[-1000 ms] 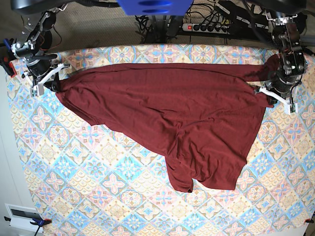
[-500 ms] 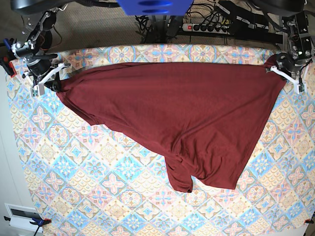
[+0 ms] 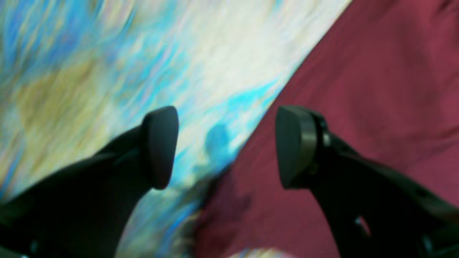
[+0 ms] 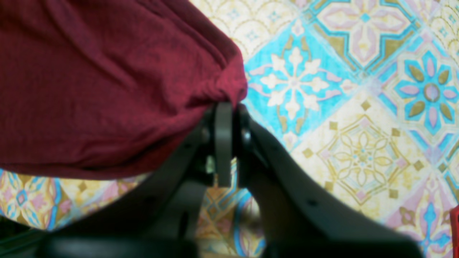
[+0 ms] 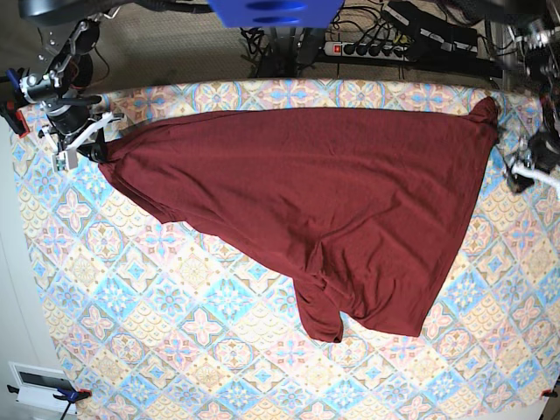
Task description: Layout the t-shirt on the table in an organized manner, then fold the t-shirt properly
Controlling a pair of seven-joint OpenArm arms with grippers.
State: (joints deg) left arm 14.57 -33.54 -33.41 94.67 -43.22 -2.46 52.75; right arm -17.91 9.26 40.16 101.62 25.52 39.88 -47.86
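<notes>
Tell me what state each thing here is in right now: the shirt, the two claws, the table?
t-shirt: spread mostly flat but askew, lower part bunched, one corner pinched.
left gripper: open, holding nothing, above the shirt's edge.
right gripper: shut on a gathered corner of the t-shirt.
table: covered by patterned cloth, shirt lying on it.

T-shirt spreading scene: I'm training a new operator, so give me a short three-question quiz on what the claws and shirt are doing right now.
1. True or false: the right claw is shut on the t-shirt.
2. The left claw is: A) open, holding nothing; B) shut on a sleeve; C) out of view.
3. Fill in: the t-shirt lies on the patterned ____.

Key: 1 true; 2 A; 3 table.
</notes>
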